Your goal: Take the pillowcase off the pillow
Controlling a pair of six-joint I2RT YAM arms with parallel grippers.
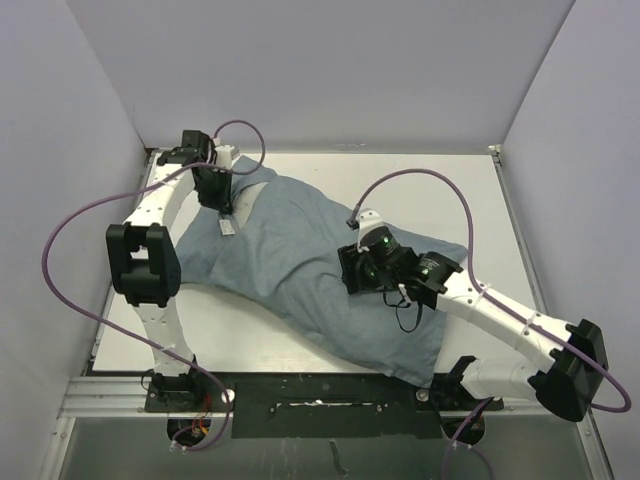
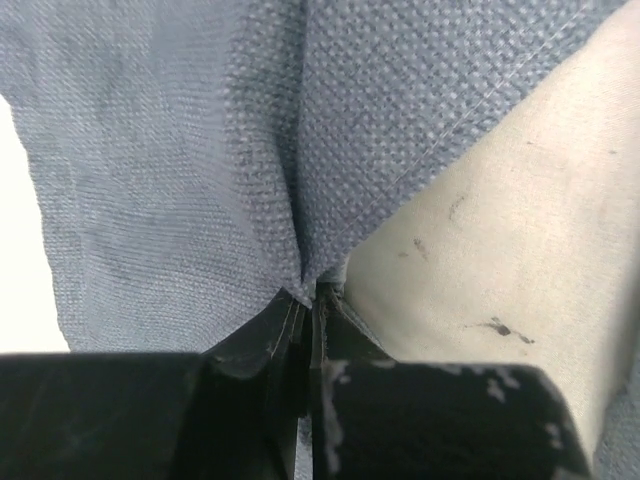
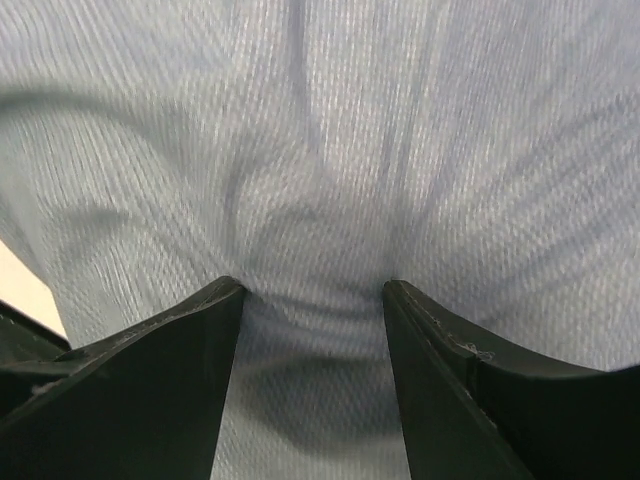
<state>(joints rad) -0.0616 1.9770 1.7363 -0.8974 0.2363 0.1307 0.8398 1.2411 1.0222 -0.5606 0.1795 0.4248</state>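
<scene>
The blue-grey pillowcase (image 1: 300, 250) lies across the tabletop (image 1: 440, 190), mostly covering the off-white pillow (image 2: 520, 250). The left hand (image 2: 308, 292) pinches its edge at the far-left corner. The right hand (image 3: 312, 290), half parted, grips its middle. Writing on what is perhaps a small tag (image 1: 228, 226) is unreadable.

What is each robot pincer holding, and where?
The left pincer pinches the limp blue-grey fabric pillowcase at its edge, beside the bared off-white pillow. The right pincer stands part open, gripping a thick bunch of cloth and pillow mid-cover.
</scene>
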